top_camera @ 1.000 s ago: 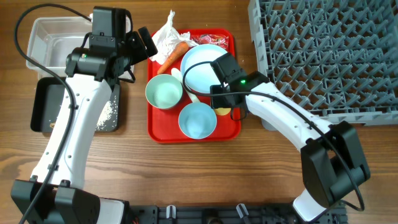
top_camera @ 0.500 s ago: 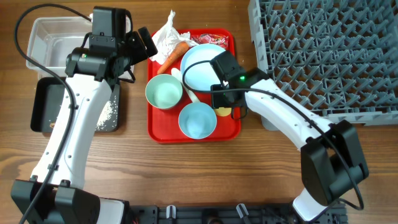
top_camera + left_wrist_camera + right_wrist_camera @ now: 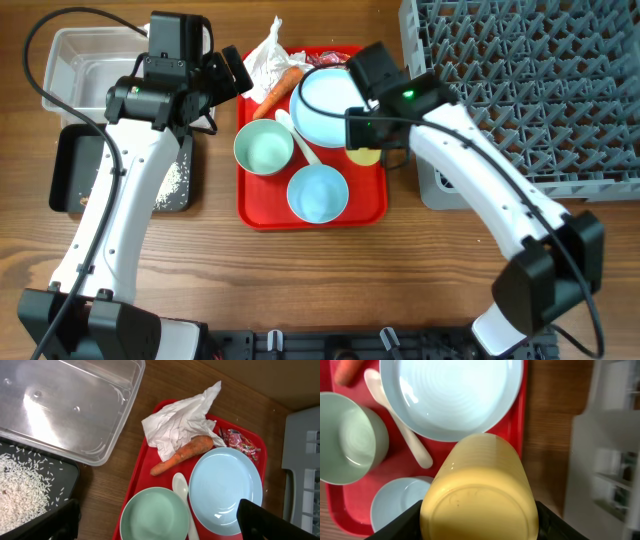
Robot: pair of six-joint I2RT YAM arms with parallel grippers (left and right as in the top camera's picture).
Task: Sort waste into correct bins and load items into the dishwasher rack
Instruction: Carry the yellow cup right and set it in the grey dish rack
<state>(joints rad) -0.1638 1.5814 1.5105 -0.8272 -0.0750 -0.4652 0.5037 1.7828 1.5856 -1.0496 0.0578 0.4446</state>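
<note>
Red serving tray (image 3: 262, 205) bearing a pale blue plate (image 3: 451, 395) with faint concentric rings, a mint bowl (image 3: 264, 148), a light blue bowl (image 3: 318, 193), a white spoon (image 3: 400, 422), an orange carrot (image 3: 182, 454), a white tissue (image 3: 180, 417) and a shiny red wrapper (image 3: 240, 442). The yellow cup (image 3: 479, 495) is plain; the tub (image 3: 65, 405) is clear, and the black tray (image 3: 70, 477) is speckled with white rice (image 3: 20, 487). Grey lattice rack (image 3: 520, 80) on a brown wood-grain table (image 3: 300, 280).

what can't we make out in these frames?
- Yellow cup: the right wrist view shows only its base and side; overhead, the right arm covers most of it.
- Right tool: only slivers of its fingers show beside the cup; grip contact is hidden.
- Snack wrapper: overhead, only part shows beside the right arm.
- Black tray: partly under the left arm overhead, cut by the left wrist view's edge.
</note>
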